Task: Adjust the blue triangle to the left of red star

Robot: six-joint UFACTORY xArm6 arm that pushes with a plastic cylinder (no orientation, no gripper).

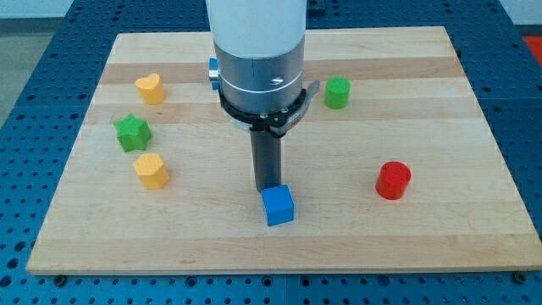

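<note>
My tip (pixel 268 185) stands near the board's middle bottom, low over the table just behind a blue cube (pixel 278 205). Part of the blue triangle shows at the arm's left edge, and no red star shows in this view; the arm's wide white and grey body hides part of the board's upper middle. A red cylinder (pixel 393 180) sits to the view's right of the tip, well apart.
A yellow heart-like block (pixel 150 88) lies at the upper left, a green star (pixel 133 133) below it, and a yellow block (pixel 152 170) below that. A green cylinder (pixel 337 92) sits at the upper right of the arm. The wooden board (pixel 440 237) ends on a blue pegboard table.
</note>
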